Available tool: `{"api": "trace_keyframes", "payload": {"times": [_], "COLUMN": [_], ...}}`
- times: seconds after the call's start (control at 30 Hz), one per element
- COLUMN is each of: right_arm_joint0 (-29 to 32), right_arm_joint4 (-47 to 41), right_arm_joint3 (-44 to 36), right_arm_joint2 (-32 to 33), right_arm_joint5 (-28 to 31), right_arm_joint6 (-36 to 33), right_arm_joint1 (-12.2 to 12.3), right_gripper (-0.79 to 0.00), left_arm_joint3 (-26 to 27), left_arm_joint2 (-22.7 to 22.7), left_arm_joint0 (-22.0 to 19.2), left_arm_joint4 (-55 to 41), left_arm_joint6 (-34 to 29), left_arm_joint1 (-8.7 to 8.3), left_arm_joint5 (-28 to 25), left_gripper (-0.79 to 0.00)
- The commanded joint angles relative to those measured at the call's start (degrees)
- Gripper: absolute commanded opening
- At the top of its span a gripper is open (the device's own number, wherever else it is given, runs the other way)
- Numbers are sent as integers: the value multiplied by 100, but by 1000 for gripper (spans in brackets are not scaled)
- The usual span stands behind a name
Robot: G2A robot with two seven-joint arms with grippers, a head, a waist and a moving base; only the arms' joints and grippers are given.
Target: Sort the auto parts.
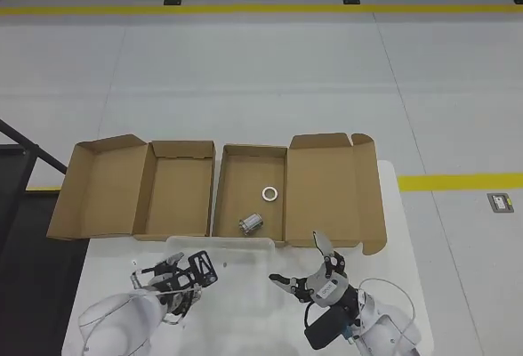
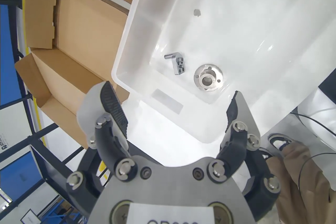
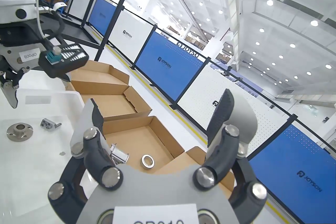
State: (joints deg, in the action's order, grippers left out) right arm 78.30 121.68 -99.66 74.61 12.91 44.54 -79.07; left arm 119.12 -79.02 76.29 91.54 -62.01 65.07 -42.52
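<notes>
A white plastic bin (image 2: 126, 51) sits at the table's front and holds a round metal flange (image 2: 208, 77) and a small grey L-shaped bracket (image 2: 178, 64). My left gripper (image 2: 172, 93) hovers open over the bin's near corner, close to both parts, with nothing between its fingers. My right gripper (image 3: 160, 97) is open and empty beside the bin, tilted up toward the room. The flange (image 3: 19, 131) and bracket (image 3: 50, 124) show in the right wrist view too. A metal ring (image 1: 269, 193) and a cylindrical fitting (image 1: 251, 222) lie in the right cardboard box (image 1: 244, 169).
An open cardboard box (image 1: 180, 187) stands at the back left with nothing visible inside, its flaps spread outward. Both boxes border the bin's far side. A black frame (image 1: 12, 142) stands left of the table. A tiny metal bit (image 2: 197, 12) lies on the bin floor.
</notes>
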Motion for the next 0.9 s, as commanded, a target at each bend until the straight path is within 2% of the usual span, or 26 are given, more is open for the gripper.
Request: {"api": "trace_keyframes", "payload": {"times": [0.0,0.03,0.07,0.43,0.73,0.87], "right_arm_joint0": [0,0,0,0,0,0], "right_arm_joint4": [-1,-1,-1,-1,-1,-1], "right_arm_joint3": [0,0,0,0,0,0], "right_arm_joint2": [0,0,0,0,0,0], "right_arm_joint5": [0,0,0,0,0,0], "right_arm_joint6": [-1,-1,-1,-1,-1,-1], "right_arm_joint1": [0,0,0,0,0,0], "right_gripper": [0,0,0,0,0,0], "left_arm_joint3": [-228,-341,-454,-1454,-2106,-2322], "left_arm_joint2": [275,408,523,1362,1829,2011], "left_arm_joint0": [-250,-370,-488,-1614,-2247,-2432], "left_arm_joint4": [25,18,-63,-1104,-1925,-2245], "left_arm_joint6": [-165,-243,-304,-1044,-1343,-1382], "left_arm_joint1": [-3,-10,-16,-270,-523,-618], "left_arm_joint5": [189,267,328,1067,1367,1406], "left_gripper": [0,-65,-222,-262,-249,-351]}}
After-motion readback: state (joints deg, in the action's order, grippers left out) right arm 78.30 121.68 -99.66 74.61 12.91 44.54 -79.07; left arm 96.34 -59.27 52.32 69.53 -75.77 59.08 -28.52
